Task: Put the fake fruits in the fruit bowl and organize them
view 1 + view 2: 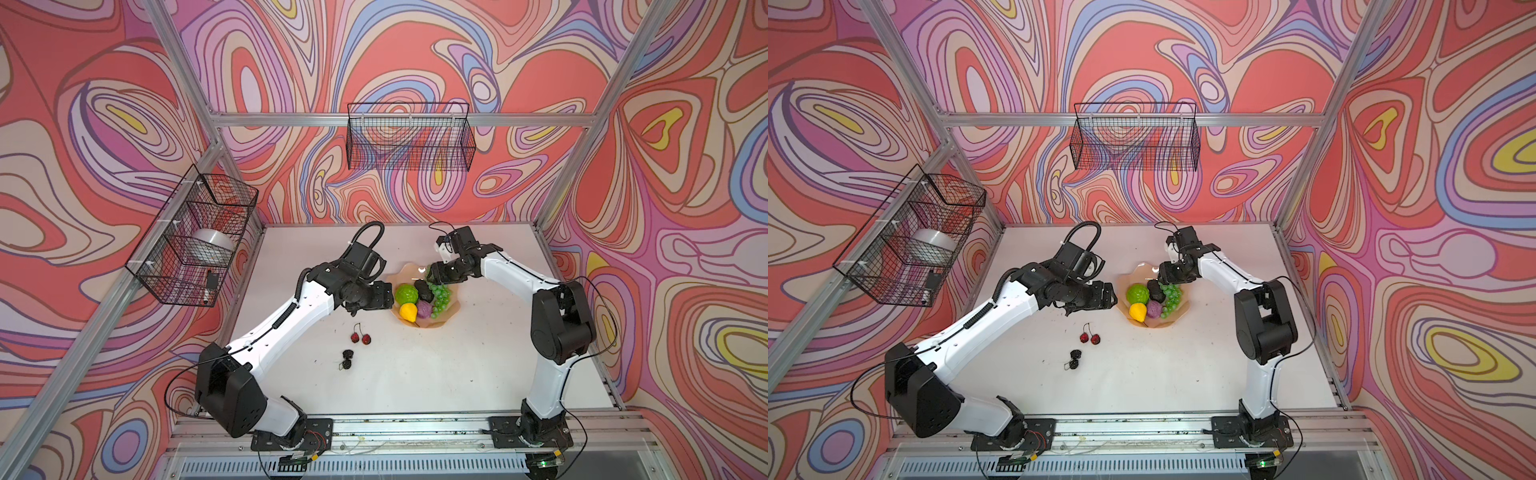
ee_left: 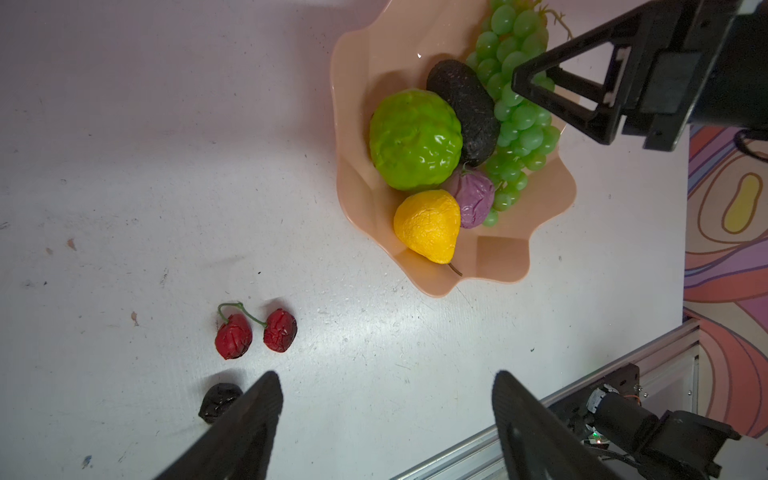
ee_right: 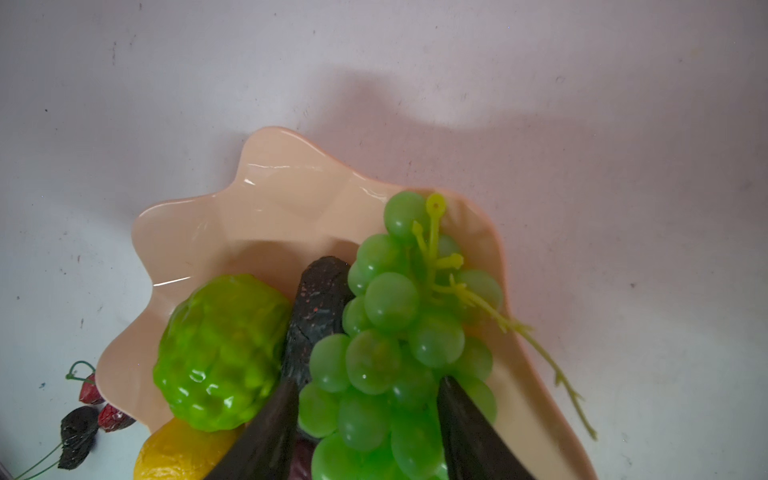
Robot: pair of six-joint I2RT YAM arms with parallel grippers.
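The peach-pink fruit bowl (image 1: 409, 272) (image 3: 266, 199) stands mid-table. In it lie the green grape bunch (image 1: 441, 297) (image 3: 395, 324), dark avocado (image 2: 465, 108), bumpy lime-green ball (image 2: 415, 139), yellow fruit (image 2: 430, 226) and purple ball (image 2: 473, 199). My right gripper (image 1: 434, 278) (image 3: 368, 390) reaches over the bowl's far side, its fingers part open just over the grapes. My left gripper (image 1: 390, 296) (image 2: 384, 395) hovers open beside the bowl's left rim, holding nothing. On the table to the front left lie the red cherry pair (image 1: 360, 337) (image 2: 255, 332) and black berries (image 1: 347, 359) (image 2: 218, 401).
A wire basket (image 1: 191, 237) on the left wall holds a silver metal bowl (image 1: 214, 245). Another wire basket (image 1: 409, 137) hangs on the back wall. An aluminium rail (image 1: 415, 428) runs along the table's front edge between the arm bases.
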